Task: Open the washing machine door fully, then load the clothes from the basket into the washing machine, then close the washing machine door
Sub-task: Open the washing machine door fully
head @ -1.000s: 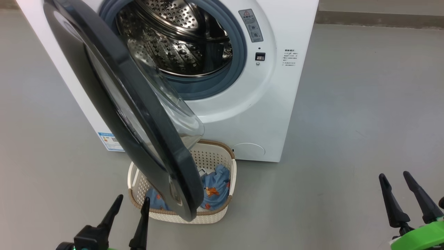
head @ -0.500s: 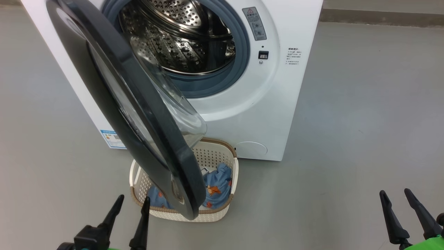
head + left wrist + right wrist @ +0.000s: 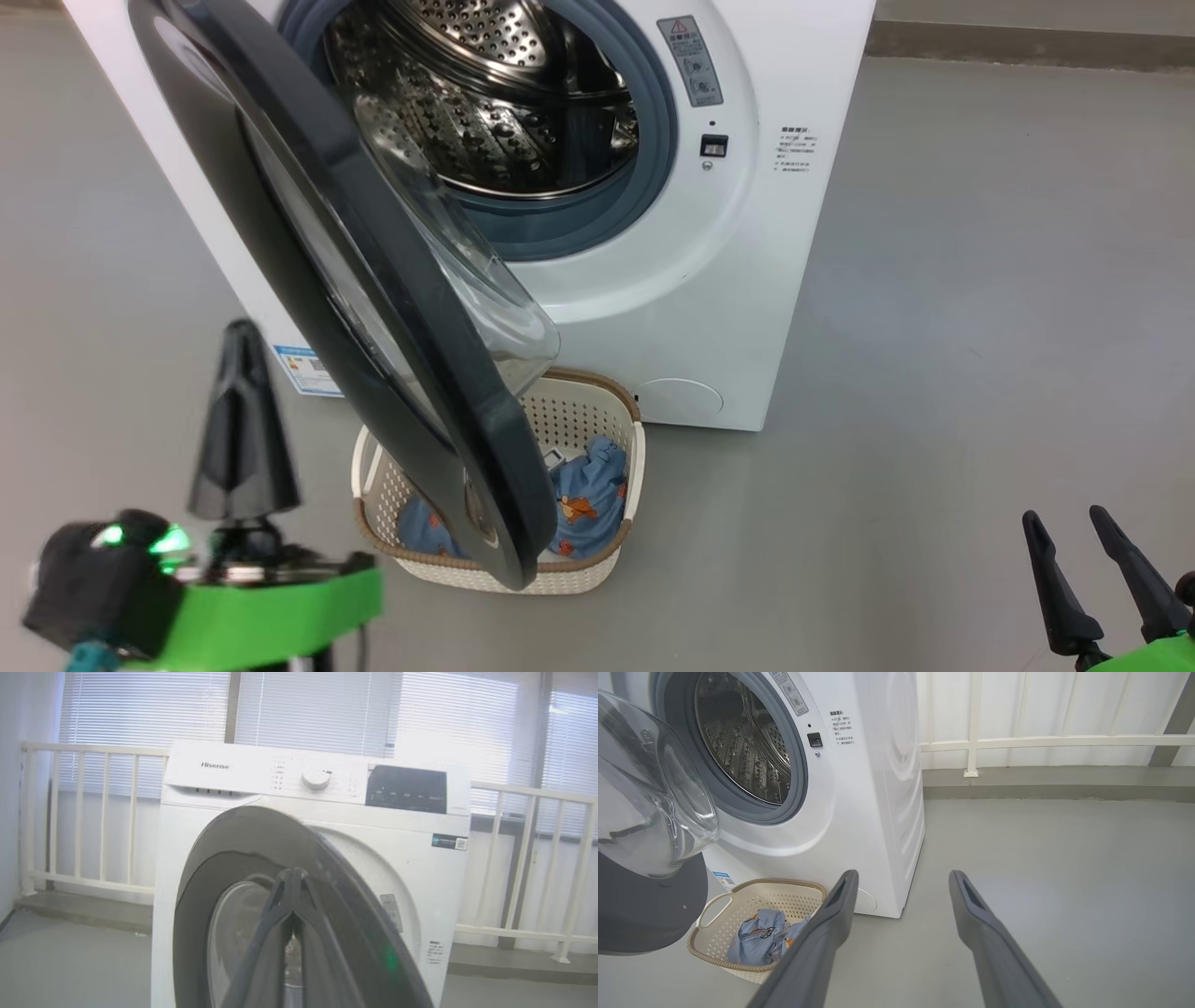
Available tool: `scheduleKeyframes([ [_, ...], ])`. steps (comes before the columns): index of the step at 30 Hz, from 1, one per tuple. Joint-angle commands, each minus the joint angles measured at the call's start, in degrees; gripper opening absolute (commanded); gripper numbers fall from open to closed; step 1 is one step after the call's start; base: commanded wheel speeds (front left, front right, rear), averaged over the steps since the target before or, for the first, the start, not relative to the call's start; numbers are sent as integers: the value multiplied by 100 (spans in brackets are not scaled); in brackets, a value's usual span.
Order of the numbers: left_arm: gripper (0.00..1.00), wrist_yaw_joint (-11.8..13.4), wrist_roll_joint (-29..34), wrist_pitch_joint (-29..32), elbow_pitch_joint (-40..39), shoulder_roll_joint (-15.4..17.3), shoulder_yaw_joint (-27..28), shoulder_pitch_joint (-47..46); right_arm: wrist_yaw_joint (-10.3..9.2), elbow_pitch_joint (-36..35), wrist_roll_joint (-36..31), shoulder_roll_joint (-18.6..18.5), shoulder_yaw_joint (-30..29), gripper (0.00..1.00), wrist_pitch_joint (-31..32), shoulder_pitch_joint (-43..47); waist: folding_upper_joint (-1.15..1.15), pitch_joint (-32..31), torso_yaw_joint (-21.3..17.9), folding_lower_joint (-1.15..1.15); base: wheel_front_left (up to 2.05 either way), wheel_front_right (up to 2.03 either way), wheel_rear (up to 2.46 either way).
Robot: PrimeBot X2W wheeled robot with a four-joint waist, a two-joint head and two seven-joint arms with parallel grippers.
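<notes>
Seen from the head, the washing machine door (image 3: 373, 280) stands about half open over the basket (image 3: 611, 411) and the clothes (image 3: 583, 504), with the left gripper (image 3: 241, 345) raised beside its outer face, 2 fingers pressed together, and the right gripper (image 3: 1062, 518) low and spread. The left wrist looks straight at the door's dark rim, so hooking the free edge and sweeping along the hinge's arc seems best. The right wrist shows its fingers empty, which should wait.
</notes>
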Motion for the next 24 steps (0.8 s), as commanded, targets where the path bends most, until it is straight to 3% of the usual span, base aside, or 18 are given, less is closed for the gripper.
scheduleKeyframes([
  [1,0,69,26,-29,-542,48,-173,-251,51,-151,-46,-132,72,100,-69,-36,0,7,-2,0,0,0,0],
  [6,0,39,267,-29,-668,48,-1203,-242,51,-184,-74,-120,105,100,-69,-43,0,0,-26,0,0,0,0],
  [7,0,39,267,-29,-668,48,-1203,-242,51,-184,-74,-120,105,100,-69,-43,0,0,-26,0,0,0,0],
  [13,0,-83,67,-29,52,48,-2030,-229,51,-194,-75,-121,120,100,-69,-73,0,20,-51,0,0,0,0],
  [24,0,-166,-539,-29,1661,48,-2445,-604,51,-186,-71,-95,136,100,-69,-109,0,77,-87,0,0,0,0],
])
